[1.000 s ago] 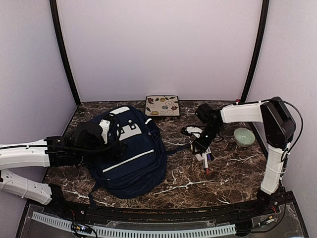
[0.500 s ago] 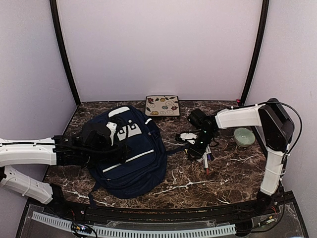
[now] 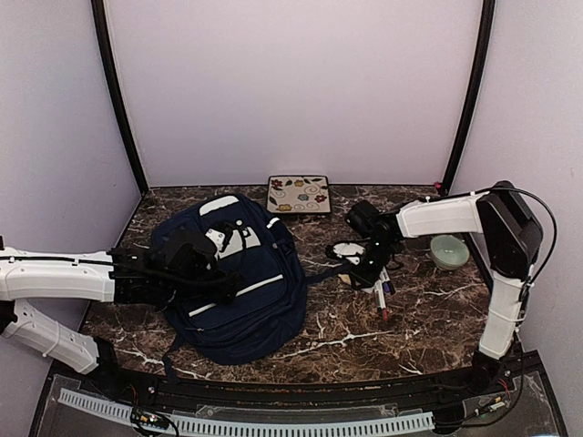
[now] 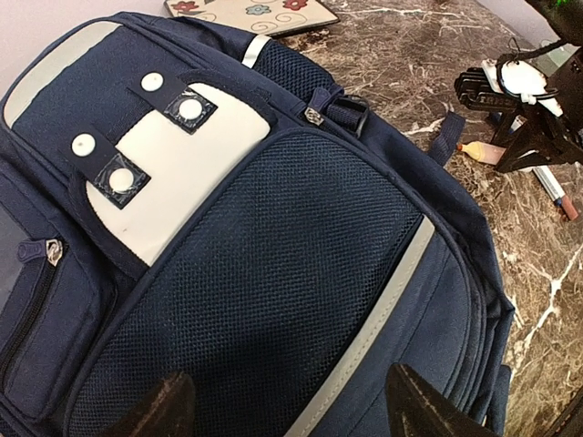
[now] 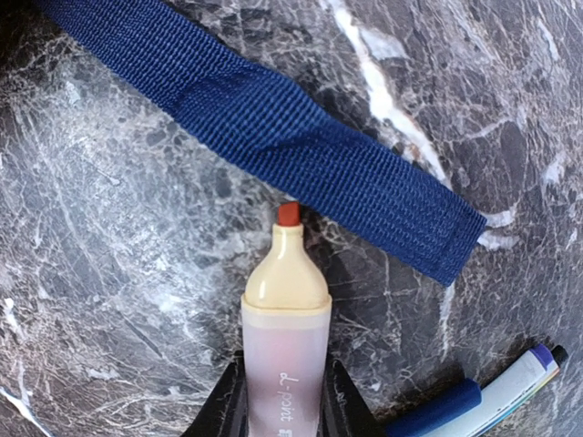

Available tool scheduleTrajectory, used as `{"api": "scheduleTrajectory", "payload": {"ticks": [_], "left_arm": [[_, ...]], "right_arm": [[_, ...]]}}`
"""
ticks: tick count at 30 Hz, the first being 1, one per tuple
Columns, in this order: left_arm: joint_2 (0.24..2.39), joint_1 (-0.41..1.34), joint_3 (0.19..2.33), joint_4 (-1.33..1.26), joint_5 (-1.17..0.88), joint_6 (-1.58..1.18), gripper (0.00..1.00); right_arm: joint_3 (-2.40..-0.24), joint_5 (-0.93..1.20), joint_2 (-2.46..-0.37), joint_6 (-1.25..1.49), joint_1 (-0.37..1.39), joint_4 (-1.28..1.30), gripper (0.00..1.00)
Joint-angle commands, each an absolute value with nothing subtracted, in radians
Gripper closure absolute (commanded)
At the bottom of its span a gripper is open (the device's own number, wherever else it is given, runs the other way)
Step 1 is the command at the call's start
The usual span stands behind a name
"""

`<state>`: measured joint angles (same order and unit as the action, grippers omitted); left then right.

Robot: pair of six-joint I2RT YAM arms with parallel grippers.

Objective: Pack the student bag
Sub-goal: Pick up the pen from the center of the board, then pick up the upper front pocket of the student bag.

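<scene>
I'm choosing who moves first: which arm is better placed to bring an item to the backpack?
Probably right. The right fingers grip the orange-tipped, cream-collared highlighter; the left fingers hover open over the navy-blue fabric backpack, holding nothing.

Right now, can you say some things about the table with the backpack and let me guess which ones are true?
1. The right gripper pinches a highlighter. True.
2. The highlighter's tip is blue. False: it is orange-red.
3. The left gripper hangs open over the backpack. True.
4. The bowl sits on top of the backpack. False: it stands on the table, apart from the backpack.
5. A blue strap lies just past the highlighter's tip. True.
</scene>
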<state>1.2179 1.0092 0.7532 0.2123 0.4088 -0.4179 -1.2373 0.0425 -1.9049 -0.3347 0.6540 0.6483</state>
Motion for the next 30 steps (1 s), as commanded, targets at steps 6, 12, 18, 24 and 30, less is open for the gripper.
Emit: {"api": "scheduleTrajectory", "payload": {"ticks": [6,12,18,24,30], "left_arm": [[1.239,1.048,0.808,0.252,0.363,-0.284,0.26],[1.291,1.097,0.864,0.289,0.314,-0.222,0.26],[1.378,1.131,0.917,0.364,0.296,-0.18,0.26],[1.481,1.168,1.001,0.529,0.378,-0.145,0.27],[1.564,1.175,1.061,0.643,0.52,-0.094,0.28]], "right_arm": [[-1.344,0.076,-1.903,-0.318,0.628,0.721,0.83],[-1.32,0.264,-1.823,-0.365,0.562,0.701,0.88],[-1.217,0.373,-1.755,-0.361,0.5,0.553,0.89],[-1.183,0.397,-1.711,-0.364,0.497,0.521,0.88],[-1.169,0.41,-1.697,-0.362,0.497,0.509,0.87]]}}
